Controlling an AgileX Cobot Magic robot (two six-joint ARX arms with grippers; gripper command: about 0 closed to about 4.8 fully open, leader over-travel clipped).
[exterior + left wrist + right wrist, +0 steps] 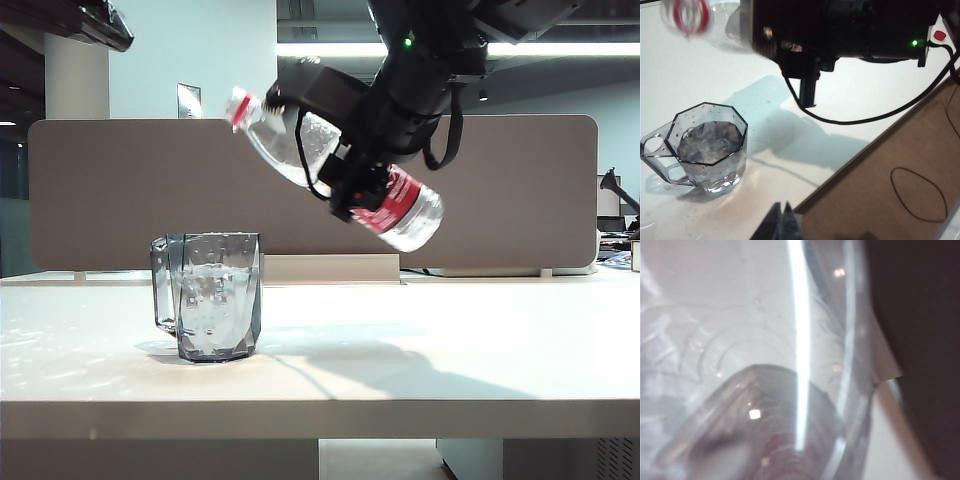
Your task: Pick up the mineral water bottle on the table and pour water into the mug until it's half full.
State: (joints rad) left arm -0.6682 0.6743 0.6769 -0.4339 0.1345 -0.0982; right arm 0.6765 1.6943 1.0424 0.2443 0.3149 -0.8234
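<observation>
One tall clear plastic mineral water bottle [335, 170] with a red neck ring and a white-and-red label hangs in the air above the wide white desk [420, 350], clamped around its middle by the right gripper [345, 175]. It is tilted with its neck higher than its base, and the neck points upward, above the smoky grey faceted transparent mug [212, 296], which stands on the desk below and a little to the side of the bottle's mouth. No stream shows between the two. Seen from the left wrist, the mug [707, 147] already holds clear water [710, 141], at a guess around half, and droplets cling to its walls.

The right fingers are closed on the bottle's body just above the label; the right wrist view shows little beyond clear ribbed plastic [765, 390] pressed close to the lens. The left gripper [781, 225] shows only as dark fingertips at the edge of its own view, off to the side of the mug, and they are together.

Thin-walled plastic like this likely yields under pressure, so a hard squeeze could dent it and push water out. Its weight shifts as the water moves, and wet plastic may slip. Mid-body, near the ribbed waist, looks the sensible hold. The mug seems rigid, possibly breakable, and steady on its base.
</observation>
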